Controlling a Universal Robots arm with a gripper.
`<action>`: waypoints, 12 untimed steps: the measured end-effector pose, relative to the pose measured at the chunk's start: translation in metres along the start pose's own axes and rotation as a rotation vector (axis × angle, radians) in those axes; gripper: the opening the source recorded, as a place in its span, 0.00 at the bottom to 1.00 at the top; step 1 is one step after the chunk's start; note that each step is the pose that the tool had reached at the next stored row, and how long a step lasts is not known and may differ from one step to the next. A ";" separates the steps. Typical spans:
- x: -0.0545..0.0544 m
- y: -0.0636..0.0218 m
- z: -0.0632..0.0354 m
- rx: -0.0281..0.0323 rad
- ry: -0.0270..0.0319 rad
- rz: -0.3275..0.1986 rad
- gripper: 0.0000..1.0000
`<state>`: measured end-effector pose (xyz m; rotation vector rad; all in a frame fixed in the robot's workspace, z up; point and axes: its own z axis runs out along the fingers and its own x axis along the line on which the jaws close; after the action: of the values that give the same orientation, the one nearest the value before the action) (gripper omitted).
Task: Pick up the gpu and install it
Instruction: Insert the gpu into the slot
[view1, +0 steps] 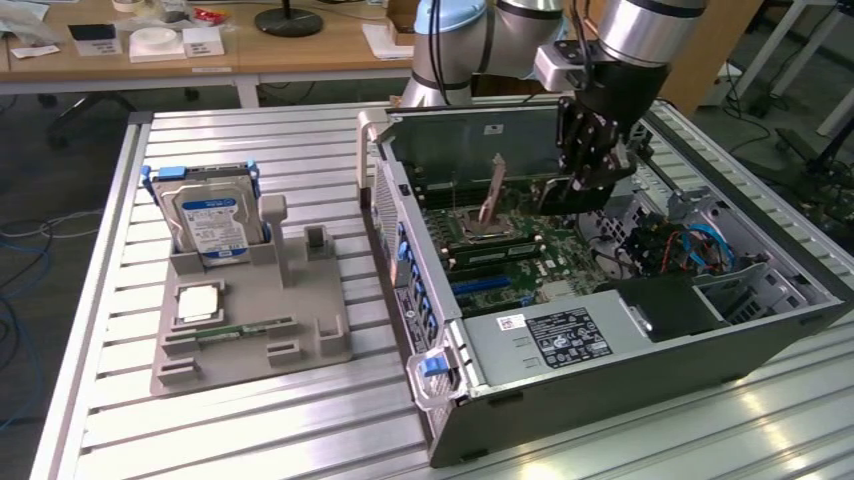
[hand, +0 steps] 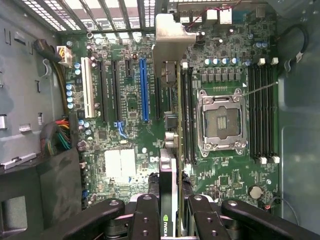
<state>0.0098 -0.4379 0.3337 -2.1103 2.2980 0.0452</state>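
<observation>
**Gpu held on its edge above the motherboard, inside the open case**

The gripper (view1: 585, 188) is down inside the open computer case (view1: 641, 385). Its two black fingers (hand: 145, 215) are partly closed, one on each flat side of the gpu (hand: 168, 197). The card is gripped at one end and stands on its edge above the motherboard (hand: 131, 107). Its silver bracket (hand: 172, 37) is at the far end, close to the vented wall of the case. Whether the lower edge touches a slot, I cannot tell.

Writing: on the dark upper edge of the card, between the fingers, there is a small green and white logo (hand: 165, 226), and the letters read "NVIDIA". The power supply (view1: 574, 340) carries a dark label with white print and a white sticker beside it, both too small to read. On the exterior view's left, a hard drive (view1: 207, 225) with a blue label stands upright in a grey holder (view1: 300, 335) on the slatted table (view1: 214, 440). Its print is not readable either.

Room: the card lies between the long blue slot (hand: 144, 90) and the memory slots (hand: 187, 115), which are just beside the processor socket (hand: 221, 122). There is only narrow space on both sides of it. The case walls rise around the board, and the power supply closes the end nearest the exterior camera. The upper side of the case is open.
</observation>
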 end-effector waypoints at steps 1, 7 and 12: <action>0.000 0.0001 0.0003 -0.0001 0.0004 0.000 0.27; 0.000 0.0033 0.0035 -0.0001 0.0001 0.000 0.27; 0.001 0.0045 0.0045 -0.0001 0.0001 0.000 0.27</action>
<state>0.0053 -0.4379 0.3293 -2.1105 2.2979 0.0452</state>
